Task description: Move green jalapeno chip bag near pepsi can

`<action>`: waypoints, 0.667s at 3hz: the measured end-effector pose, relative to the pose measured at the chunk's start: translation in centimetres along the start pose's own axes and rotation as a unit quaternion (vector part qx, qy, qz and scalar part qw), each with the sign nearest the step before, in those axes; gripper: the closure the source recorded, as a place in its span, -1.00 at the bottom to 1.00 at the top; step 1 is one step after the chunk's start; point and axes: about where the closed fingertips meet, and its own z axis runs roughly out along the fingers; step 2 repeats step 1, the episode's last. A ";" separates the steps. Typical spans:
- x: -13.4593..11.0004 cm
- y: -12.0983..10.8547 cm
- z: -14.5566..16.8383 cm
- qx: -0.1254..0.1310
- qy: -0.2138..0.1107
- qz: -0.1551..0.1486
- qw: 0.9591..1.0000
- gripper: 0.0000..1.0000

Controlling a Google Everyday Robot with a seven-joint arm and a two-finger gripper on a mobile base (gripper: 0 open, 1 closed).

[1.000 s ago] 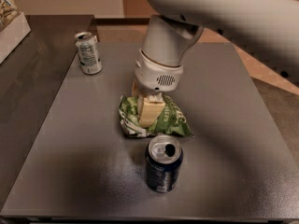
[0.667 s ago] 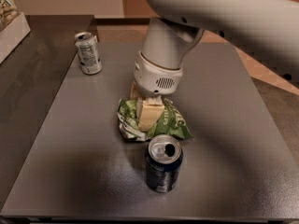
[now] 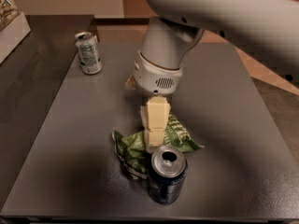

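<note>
The green jalapeno chip bag [image 3: 133,149] lies crumpled on the grey table [image 3: 56,148], touching the far side of the pepsi can [image 3: 167,178]. The can is navy with an opened silver top and stands near the table's front edge. My gripper [image 3: 153,144] hangs from the white arm [image 3: 161,55], its cream fingers [image 3: 155,115] pointing down with their tips above the bag. The fingers are wide open above the bag's foil, just behind the can. The part of the bag under the fingers is hidden.
A white-and-silver can [image 3: 88,52] stands at the table's far left. A white box [image 3: 11,31] sits on the darker counter at the left edge. The arm's large white link [image 3: 224,8] spans the upper right.
The gripper's fingers have reached toward the front, and the bag has moved with them closer to the pepsi can. The pepsi can has shifted slightly toward the front edge.
</note>
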 end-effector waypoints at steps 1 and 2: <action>0.0 0.0 0.0 0.000 0.000 0.000 1.000 -1.00; 0.0 0.0 0.0 0.000 0.000 0.000 1.000 -1.00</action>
